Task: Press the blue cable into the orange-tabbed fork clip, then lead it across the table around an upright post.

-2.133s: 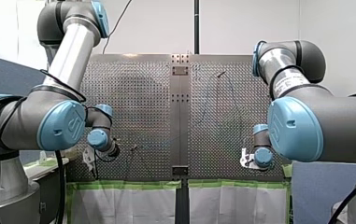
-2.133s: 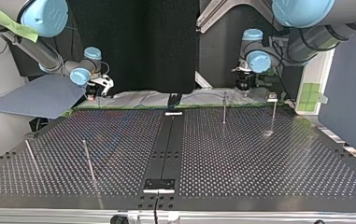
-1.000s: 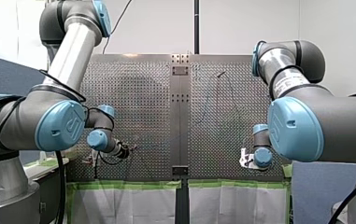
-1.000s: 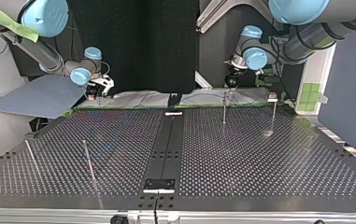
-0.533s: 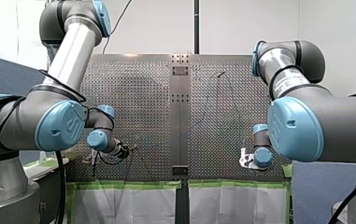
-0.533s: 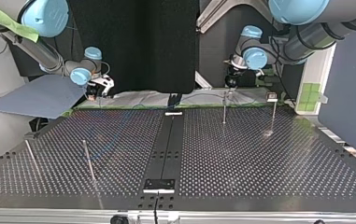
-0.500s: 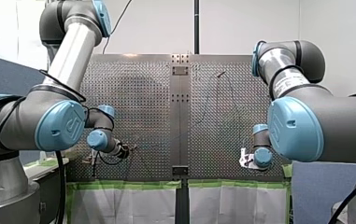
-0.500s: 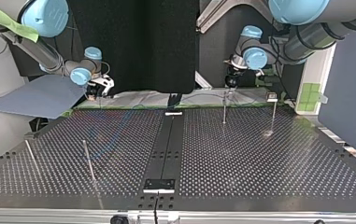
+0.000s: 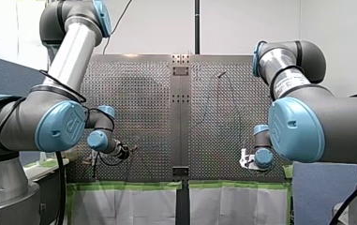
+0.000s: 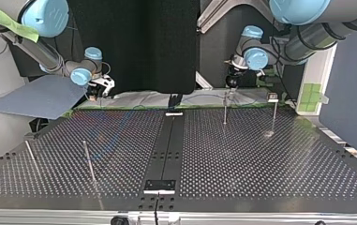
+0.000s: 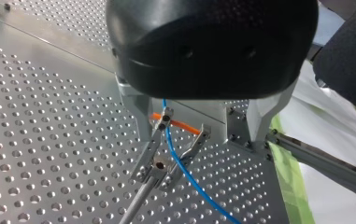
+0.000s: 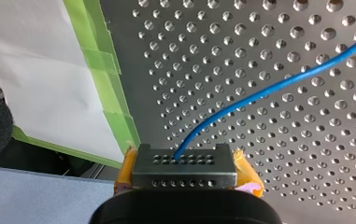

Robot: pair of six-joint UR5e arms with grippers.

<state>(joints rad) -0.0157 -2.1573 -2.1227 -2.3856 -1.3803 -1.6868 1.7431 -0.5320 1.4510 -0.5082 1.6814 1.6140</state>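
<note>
My left gripper (image 11: 158, 173) is open, its metal fingers (image 11: 192, 147) either side of the blue cable (image 11: 185, 172) and just above the top of an upright post (image 11: 159, 163). Just past the fingers the cable meets the fork clip (image 11: 165, 119) with its orange tab. In the top view my left gripper (image 10: 231, 83) hangs over that post (image 10: 225, 108) at the table's far edge. My right gripper (image 12: 185, 161), with yellow pads, is shut on the blue cable (image 12: 259, 93), which runs off over the perforated plate. It sits at the far left corner (image 10: 95, 93).
Another post (image 10: 274, 112) stands at the top view's right, with a small fitting on top. Two leaning posts (image 10: 88, 161) (image 10: 31, 157) stand near the left front. A black rail (image 10: 167, 145) splits the table. Green tape and white cloth line the far edge.
Two seconds ago my left gripper hung further to the top view's right; it swung left to the post. Over the last second nothing has visibly moved.
</note>
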